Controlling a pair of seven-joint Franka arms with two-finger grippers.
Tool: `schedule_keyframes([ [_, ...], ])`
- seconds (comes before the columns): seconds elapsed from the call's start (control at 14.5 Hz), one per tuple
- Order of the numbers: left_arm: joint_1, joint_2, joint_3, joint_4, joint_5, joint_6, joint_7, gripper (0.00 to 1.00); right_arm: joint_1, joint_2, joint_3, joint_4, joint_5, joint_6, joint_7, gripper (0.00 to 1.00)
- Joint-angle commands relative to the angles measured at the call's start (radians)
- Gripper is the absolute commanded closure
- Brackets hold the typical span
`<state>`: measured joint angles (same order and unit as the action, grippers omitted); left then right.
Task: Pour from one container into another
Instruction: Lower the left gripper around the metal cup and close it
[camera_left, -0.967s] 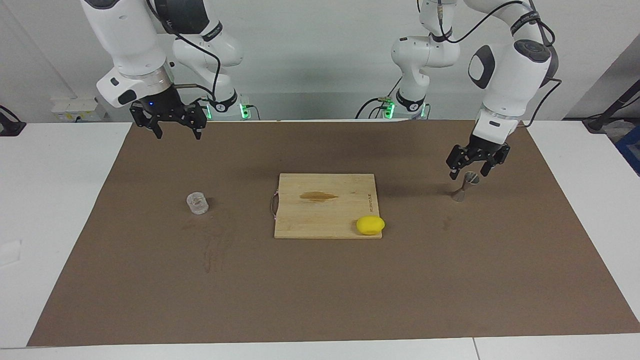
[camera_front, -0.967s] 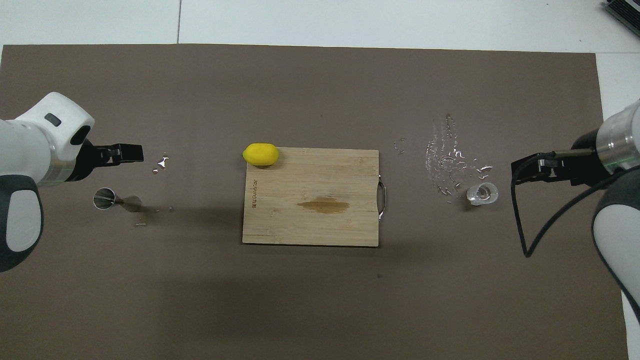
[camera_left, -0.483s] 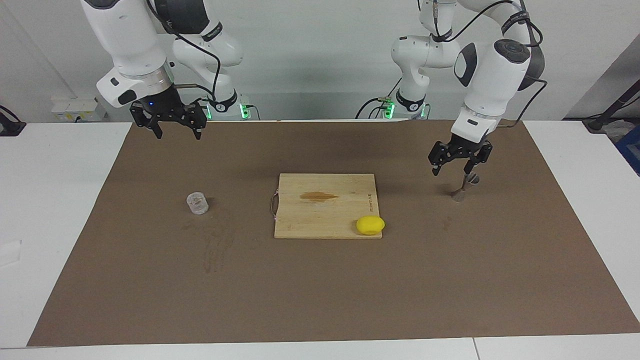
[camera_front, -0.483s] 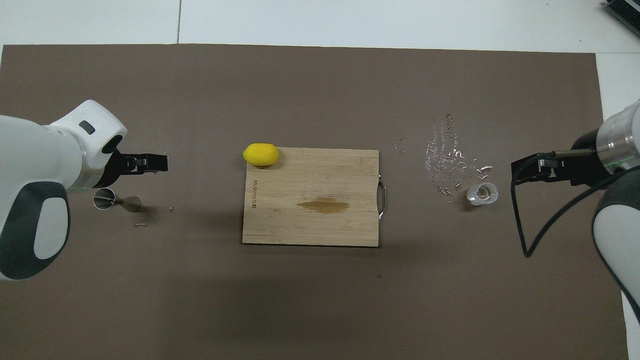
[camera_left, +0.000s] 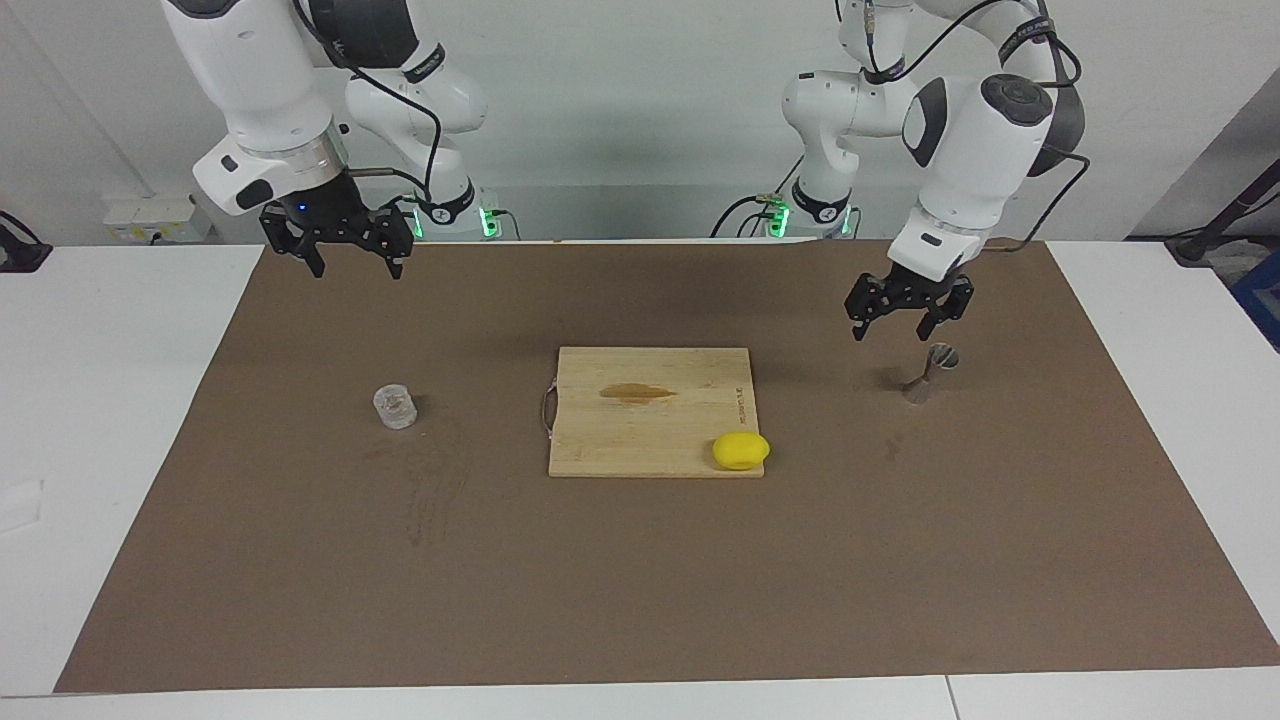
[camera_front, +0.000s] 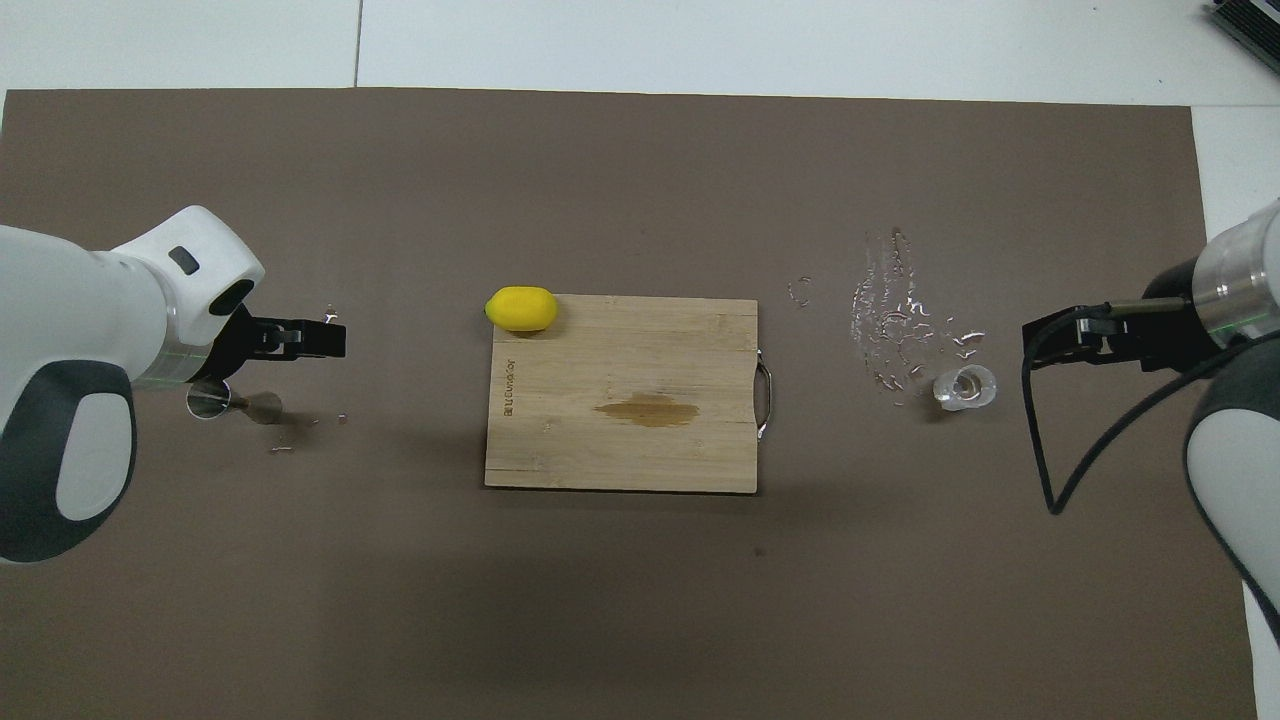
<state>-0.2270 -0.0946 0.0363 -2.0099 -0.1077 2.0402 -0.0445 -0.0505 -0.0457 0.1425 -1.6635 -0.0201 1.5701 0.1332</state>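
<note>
Evidently neither is grasped — the left pincer (camera_left: 908, 312) hangs open over the jigger (camera_left: 929, 372), the right pincer (camera_left: 340, 245) waits open, glass cup (camera_left: 395, 407) untouched.

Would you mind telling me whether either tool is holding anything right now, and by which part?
Nothing is held. The left tool hangs open above the jigger; the right tool waits open, well away from the glass cup.
</note>
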Motion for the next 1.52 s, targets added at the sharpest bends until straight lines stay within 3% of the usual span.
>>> schedule_keyframes([
  [0.0,0.044,0.004,0.013,0.029,-0.099,-0.035,0.191,0.0,-0.012,-0.006,0.003,-0.001,0.002,-0.005,-0.018,0.0],
  [0.35,0.15,0.029,0.013,0.042,-0.327,-0.103,0.49,0.0,-0.012,-0.006,0.003,-0.001,0.002,-0.005,-0.018,0.0],
  [0.69,0.276,0.137,0.013,0.147,-0.561,-0.307,0.766,0.0,-0.011,-0.006,0.003,-0.001,0.002,-0.005,-0.018,0.0],
  [0.9,0.351,0.185,0.011,0.157,-0.642,-0.388,0.888,0.0,-0.011,-0.006,0.003,-0.001,0.002,-0.005,-0.018,0.0],
  [1.04,0.42,0.252,0.01,0.175,-0.707,-0.437,1.068,0.0,-0.012,-0.006,0.003,-0.001,0.002,-0.005,-0.018,0.0],
  [1.24,0.523,0.395,0.008,0.272,-0.814,-0.615,1.254,0.0,-0.011,-0.006,0.003,-0.001,0.002,-0.005,-0.018,0.0],
  [1.45,0.57,0.438,0.011,0.255,-0.895,-0.617,1.532,0.0,-0.012,-0.006,0.003,-0.001,0.002,-0.005,-0.018,0.0],
])
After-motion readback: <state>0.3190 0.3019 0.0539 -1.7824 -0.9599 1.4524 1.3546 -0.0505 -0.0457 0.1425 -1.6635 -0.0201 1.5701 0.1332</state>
